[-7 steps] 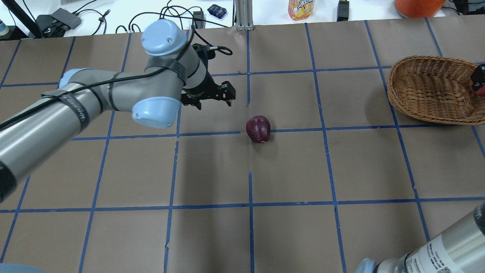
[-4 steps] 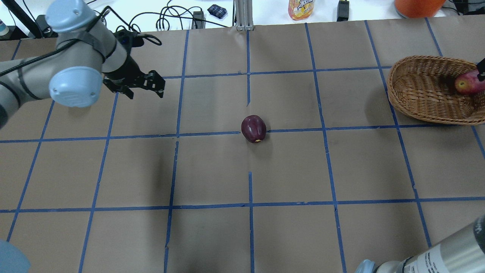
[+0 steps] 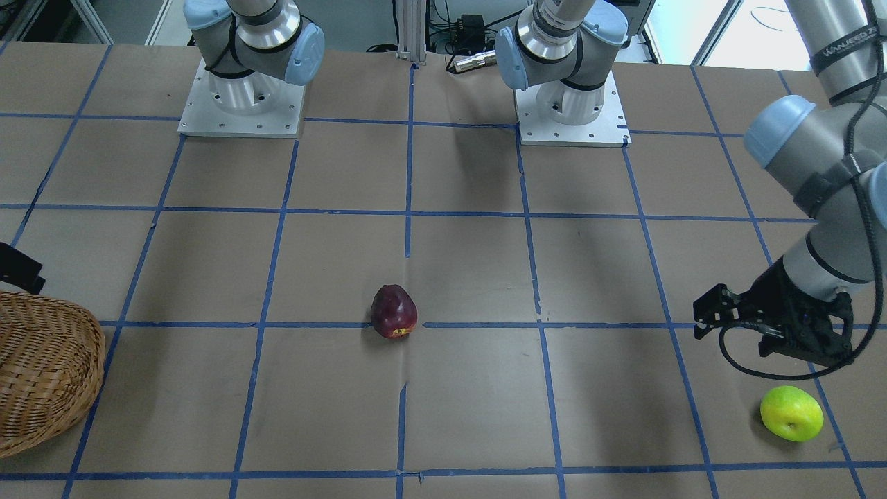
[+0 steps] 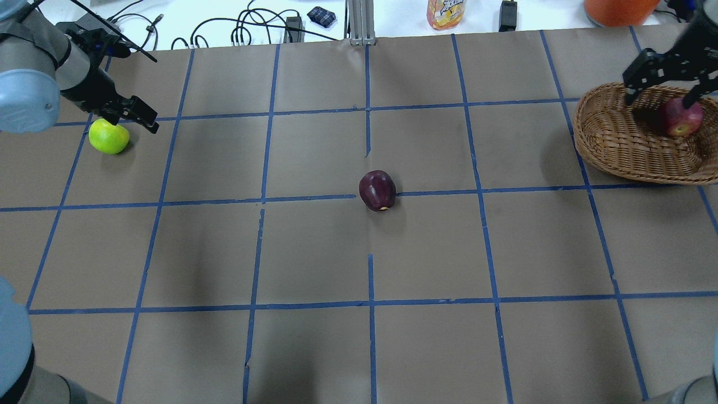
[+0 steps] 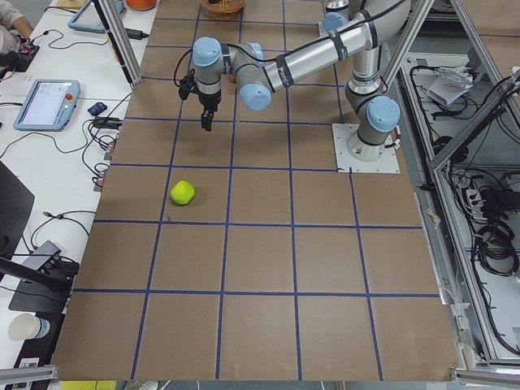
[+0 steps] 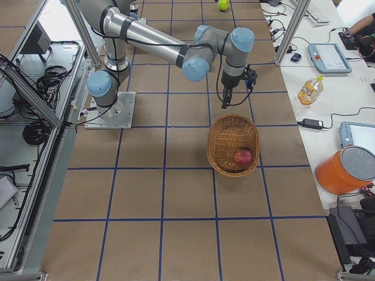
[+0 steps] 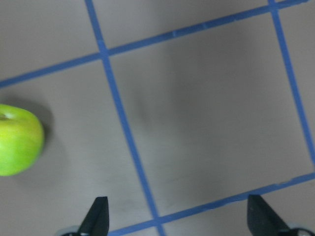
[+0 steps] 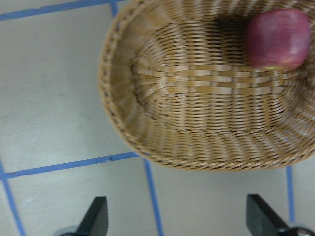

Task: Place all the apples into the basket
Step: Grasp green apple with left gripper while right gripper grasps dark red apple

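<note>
The dark maroon apple [image 4: 377, 191] [image 3: 393, 311] lies alone at the table's middle. The yellow-green apple [image 4: 109, 136] [image 3: 791, 413] [image 5: 182, 192] lies at the far left. It shows at the left edge of the left wrist view [image 7: 17, 140]. My left gripper [image 4: 143, 116] [image 7: 179, 219] is open and empty, above the table just beside that apple. The pinkish-red apple [image 4: 681, 118] [image 8: 278, 39] [image 6: 243, 156] lies inside the wicker basket [image 4: 617, 140] [image 8: 197, 113] [image 3: 41, 367] at the right. My right gripper [image 4: 662, 92] [image 8: 178, 219] hovers open and empty over the basket.
Beyond the table's far edge are cables [image 4: 252, 25], a drink bottle [image 4: 446, 12] and an orange bucket [image 4: 617, 11]. The two arm bases [image 3: 239, 104] [image 3: 572, 104] stand at the robot's side of the table. Blue tape lines grid the brown table cover.
My left arm swung from near the maroon apple to the far left, uncovering the yellow-green apple. The maroon apple rolled slightly. My right gripper let the pinkish-red apple go into the basket and moved over it.
</note>
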You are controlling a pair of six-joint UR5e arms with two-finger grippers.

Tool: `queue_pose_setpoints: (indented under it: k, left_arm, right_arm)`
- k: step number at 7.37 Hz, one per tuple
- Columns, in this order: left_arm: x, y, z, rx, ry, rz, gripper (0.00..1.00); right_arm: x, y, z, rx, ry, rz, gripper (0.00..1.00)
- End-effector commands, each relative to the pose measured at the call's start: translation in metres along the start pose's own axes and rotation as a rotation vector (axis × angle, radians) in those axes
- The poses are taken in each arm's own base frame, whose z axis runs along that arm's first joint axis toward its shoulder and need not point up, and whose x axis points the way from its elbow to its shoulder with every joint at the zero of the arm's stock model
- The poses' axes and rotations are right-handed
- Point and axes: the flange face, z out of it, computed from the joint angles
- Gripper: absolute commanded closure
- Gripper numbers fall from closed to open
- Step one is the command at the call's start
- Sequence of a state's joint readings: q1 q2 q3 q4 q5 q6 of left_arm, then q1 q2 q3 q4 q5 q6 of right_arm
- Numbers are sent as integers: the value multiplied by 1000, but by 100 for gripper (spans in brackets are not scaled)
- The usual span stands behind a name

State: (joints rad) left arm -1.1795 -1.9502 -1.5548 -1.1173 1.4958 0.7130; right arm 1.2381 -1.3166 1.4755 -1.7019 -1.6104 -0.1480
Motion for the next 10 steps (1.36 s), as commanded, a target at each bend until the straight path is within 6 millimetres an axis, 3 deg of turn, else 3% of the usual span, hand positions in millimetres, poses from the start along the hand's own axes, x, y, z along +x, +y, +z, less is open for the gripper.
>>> queue_pose_setpoints:
  k: [1, 2, 3, 4, 5, 6, 7, 8, 10]
  left_arm:
    - [-83, -5, 24, 20, -36, 126, 0]
    - [-118, -7, 42, 27, -55, 201, 0]
    - [-142, -6, 60, 19, -48, 202, 0]
    - [-155, -10, 74, 18, -43, 201, 0]
    - [-169, -9, 86, 12, -37, 197, 0]
    - [-175, -3, 102, -3, -14, 178, 0]
    - [-175, -3, 105, -6, -4, 175, 0]
    - [-174, -1, 103, -16, 11, 172, 0]
    - [-166, 3, 90, -49, 60, 167, 0]
  right_arm:
    - [-159, 39, -14, 19, 2, 18, 0]
    - [-232, 70, -12, 21, 8, -56, 0]
    - [-285, 80, 7, 37, 7, -132, 0]
    - [-321, 76, 33, 88, -8, -180, 0]
    - [-354, 78, 70, 110, -12, -228, 0]
    - [-372, 85, 95, 145, -17, -270, 0]
    - [-373, 85, 106, 168, -34, -270, 0]
    - [-377, 86, 126, 138, -30, -274, 0]
    - [-390, 92, 146, 86, -76, -294, 0]
